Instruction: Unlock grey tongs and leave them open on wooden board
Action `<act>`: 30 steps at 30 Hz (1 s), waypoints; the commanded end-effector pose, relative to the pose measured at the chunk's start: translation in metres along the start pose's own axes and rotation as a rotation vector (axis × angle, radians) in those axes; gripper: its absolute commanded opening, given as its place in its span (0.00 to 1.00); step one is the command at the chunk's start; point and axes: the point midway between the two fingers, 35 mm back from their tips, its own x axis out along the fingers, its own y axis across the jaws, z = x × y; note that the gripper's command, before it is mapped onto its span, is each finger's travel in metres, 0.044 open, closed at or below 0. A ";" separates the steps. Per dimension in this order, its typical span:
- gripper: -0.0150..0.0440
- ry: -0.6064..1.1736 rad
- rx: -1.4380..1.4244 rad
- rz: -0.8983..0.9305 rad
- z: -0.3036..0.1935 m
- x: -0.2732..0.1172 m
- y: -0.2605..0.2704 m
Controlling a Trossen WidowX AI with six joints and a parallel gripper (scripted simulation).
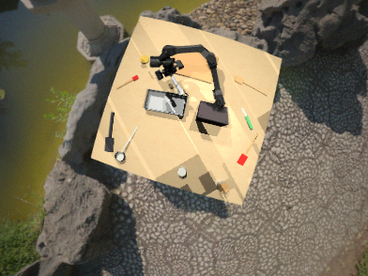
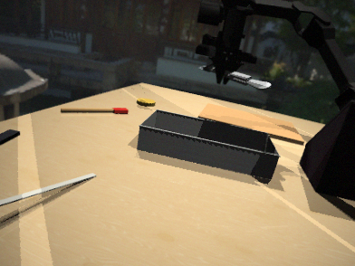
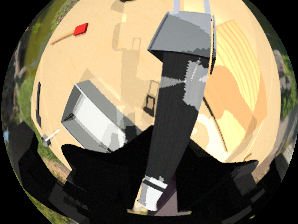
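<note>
The tool (image 1: 170, 71) (image 2: 220, 80) (image 3: 164, 131) is gripping the grey tongs (image 1: 177, 85) (image 2: 245, 79) (image 3: 176, 102). They are up in the air, near the tin (image 1: 155, 109) (image 2: 195, 148) (image 3: 108, 101) and the wooden board (image 1: 197, 71) (image 2: 249, 120) (image 3: 231, 90), and not lying on either one. So the picking up part is done. The tongs look long and thin, as if their two arms are together, so I think they are locked, but I can't tell for sure. They lie almost flat, with one end a bit lower. It looks like the tips need to point straight down for the squeeze that unlocks them. Then they must go on the board, let go, and be lying open.
</note>
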 end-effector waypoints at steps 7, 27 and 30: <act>0.00 -0.007 -0.121 0.000 0.018 -0.012 -0.033; 0.00 0.000 -0.451 0.010 0.050 -0.009 -0.123; 0.00 -0.001 -0.511 0.009 0.053 -0.010 -0.139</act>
